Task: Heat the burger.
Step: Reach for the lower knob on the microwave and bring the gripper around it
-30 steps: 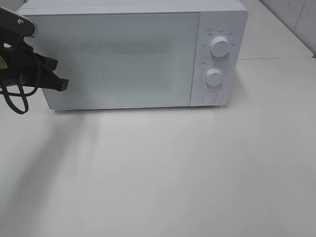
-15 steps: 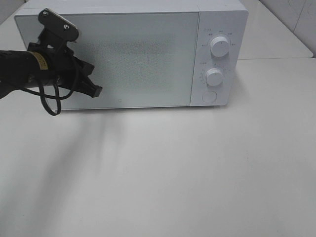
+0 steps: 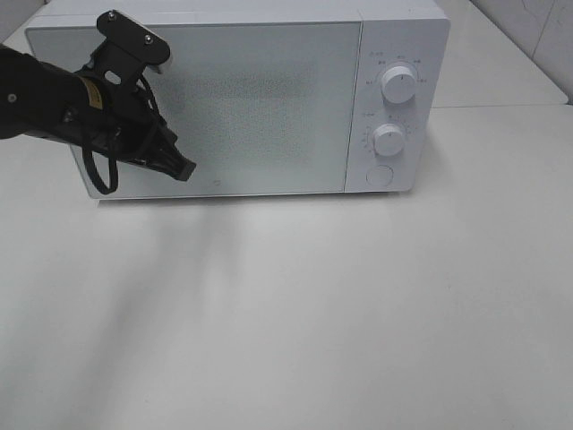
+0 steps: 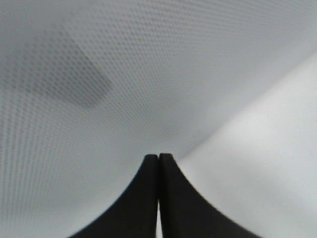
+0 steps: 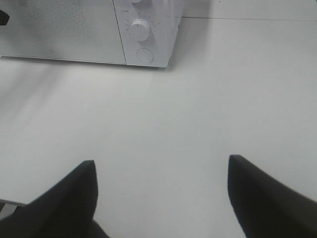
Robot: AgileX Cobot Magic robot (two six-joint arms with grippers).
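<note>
1. Left gripper (image 3: 179,167): has travelled from the microwave's left edge inward across the door since a second ago, and now lies over the lower left part of the door. Fingers (image 4: 143,198) are pressed together with nothing between them. Whether the tip touches the door cannot be told.
2. Left arm (image 3: 45,98): black, reaching in from the left edge of the counter, with a cable loop (image 3: 97,175) hanging under it.
3. Burger: not seen in any view; its look, place, heading and long axis cannot be told.
4. Microwave (image 3: 403,27): white, standing at the far side of the counter (image 3: 313,313), left of middle, its front facing the near edge.
5. Door (image 3: 260,98): shut, pale grey, with a dotted window panel through which nothing can be made out.
6. Control panel, to the right of the door: upper knob (image 3: 397,82), lower knob (image 3: 389,141) and a round button (image 3: 380,176) stacked in a column, all white.
7. Right gripper (image 5: 161,161): fingers spread wide and empty, held above bare counter well short of the microwave, well apart from the controls.
</note>
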